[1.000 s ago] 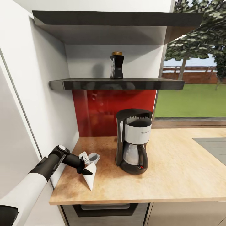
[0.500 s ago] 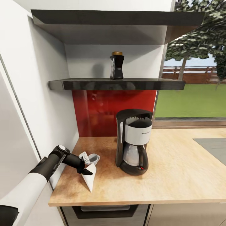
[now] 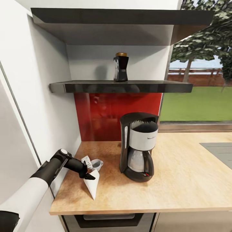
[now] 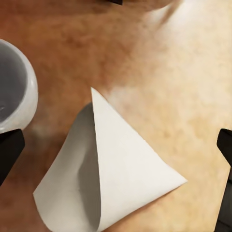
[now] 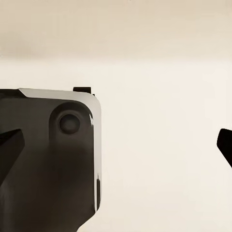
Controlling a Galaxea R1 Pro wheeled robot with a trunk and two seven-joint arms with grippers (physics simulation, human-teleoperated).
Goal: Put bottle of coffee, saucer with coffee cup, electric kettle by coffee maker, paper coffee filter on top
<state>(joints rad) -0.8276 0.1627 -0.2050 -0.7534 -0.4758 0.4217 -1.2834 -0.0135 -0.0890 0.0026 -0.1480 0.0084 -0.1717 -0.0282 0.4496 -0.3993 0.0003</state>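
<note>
1. Left gripper (image 3: 87, 174) hangs low over the countertop (image 3: 180, 180) near the wall corner, fingers spread wide and holding nothing, with the paper filter (image 4: 108, 174) lying between the fingertips (image 4: 9, 151).
2. Paper filter (image 3: 92, 186), a white cone, lies flat on the wood, point toward the counter edge.
3. Coffee cup (image 3: 96, 165) sits just beside the filter, on its wall side; grey rim seen at wrist (image 4: 14, 92).
4. Coffee maker (image 3: 138, 145) stands upright mid-counter, well apart from the cup.
5. Coffee bottle (image 3: 120, 67) is upright on the shelf (image 3: 122, 86) above.
6. Right gripper (image 5: 116, 145) fingers wide apart, empty; dark housing (image 5: 48, 154) behind.
</note>
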